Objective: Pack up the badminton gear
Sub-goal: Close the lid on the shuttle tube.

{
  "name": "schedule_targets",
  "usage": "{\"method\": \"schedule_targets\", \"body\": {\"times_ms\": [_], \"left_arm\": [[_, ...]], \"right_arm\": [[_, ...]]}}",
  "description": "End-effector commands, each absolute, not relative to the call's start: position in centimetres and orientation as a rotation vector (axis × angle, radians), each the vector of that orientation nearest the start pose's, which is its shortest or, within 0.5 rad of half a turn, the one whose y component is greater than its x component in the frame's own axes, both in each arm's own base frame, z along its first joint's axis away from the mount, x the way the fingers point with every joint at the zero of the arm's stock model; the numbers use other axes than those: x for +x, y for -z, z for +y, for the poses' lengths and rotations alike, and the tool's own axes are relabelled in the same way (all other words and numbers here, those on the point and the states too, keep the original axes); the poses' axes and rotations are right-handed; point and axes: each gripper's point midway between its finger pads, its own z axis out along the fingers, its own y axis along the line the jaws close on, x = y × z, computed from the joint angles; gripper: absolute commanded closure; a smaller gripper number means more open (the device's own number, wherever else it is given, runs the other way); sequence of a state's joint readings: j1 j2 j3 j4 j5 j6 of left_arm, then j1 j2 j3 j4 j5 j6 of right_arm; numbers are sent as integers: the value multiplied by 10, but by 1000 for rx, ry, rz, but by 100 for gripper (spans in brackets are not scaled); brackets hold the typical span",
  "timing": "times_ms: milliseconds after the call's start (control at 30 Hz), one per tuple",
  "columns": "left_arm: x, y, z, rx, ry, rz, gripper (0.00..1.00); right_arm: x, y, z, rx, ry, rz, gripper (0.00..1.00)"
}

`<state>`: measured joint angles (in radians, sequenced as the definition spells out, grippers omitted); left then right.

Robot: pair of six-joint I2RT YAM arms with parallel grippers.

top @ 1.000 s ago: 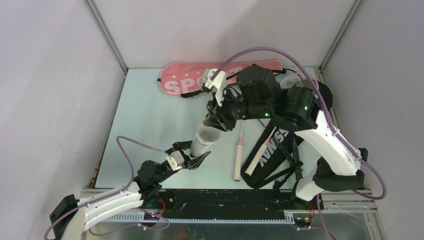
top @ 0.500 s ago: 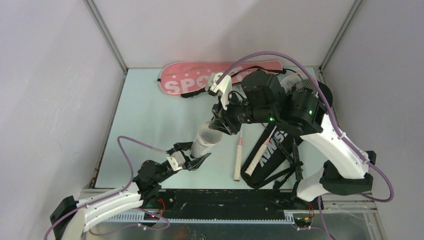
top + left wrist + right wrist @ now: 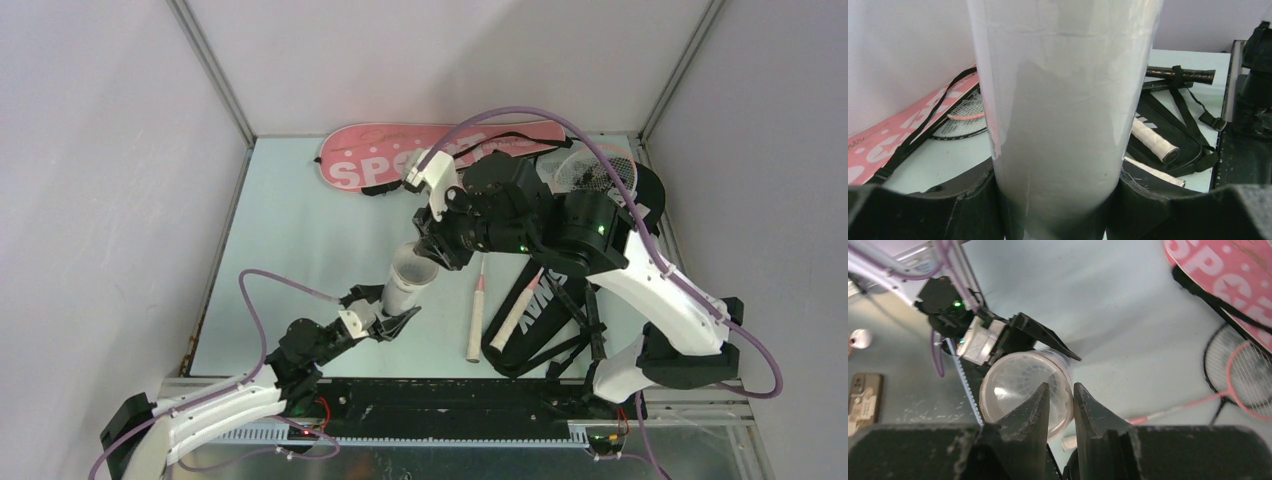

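Pale green desk (image 3: pixel 300 230) under grey walls. My left end effector (image 3: pixel 388 310) is clenched around the base of the translucent tube (image 3: pixel 408 282), which leans with its open mouth toward 1 o'clock. That grip and that lean have not changed in the last second.

My right end effector (image 3: pixel 1060 389) has moved. It slid a little toward 3 o'clock, then came back toward 9, and now sits over the tube's rim. Its fingers are almost together and the tube's rim shows between them. From the wrist view I cannot tell whether they pinch the rim or hang free.

A webbed pattern inside the tube looks like a shuttlecock already loaded, so I judge this as lining up at the mouth. The pink bag (image 3: pixel 370 165) lies at 12 o'clock, and the black bag (image 3: pixel 550 300) with rackets at 4.
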<state>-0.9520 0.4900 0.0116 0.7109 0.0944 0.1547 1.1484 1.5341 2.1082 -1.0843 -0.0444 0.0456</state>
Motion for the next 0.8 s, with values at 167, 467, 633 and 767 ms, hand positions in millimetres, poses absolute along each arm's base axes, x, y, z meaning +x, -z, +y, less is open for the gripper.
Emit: {"method": "schedule_targets", "body": {"times_ms": [167, 467, 633, 767], "left_arm": [[147, -237, -225, 679, 761, 924, 56], [145, -236, -228, 701, 767, 923, 56], [143, -236, -231, 724, 779, 921, 56], [142, -234, -233, 738, 781, 926, 56]], "right_arm": [[166, -344, 313, -1119, -423, 2049, 74], [126, -336, 352, -1415, -639, 1946, 75], [132, -347, 369, -1386, -671, 1884, 74], [155, -349, 375, -1278, -584, 1884, 73]]}}
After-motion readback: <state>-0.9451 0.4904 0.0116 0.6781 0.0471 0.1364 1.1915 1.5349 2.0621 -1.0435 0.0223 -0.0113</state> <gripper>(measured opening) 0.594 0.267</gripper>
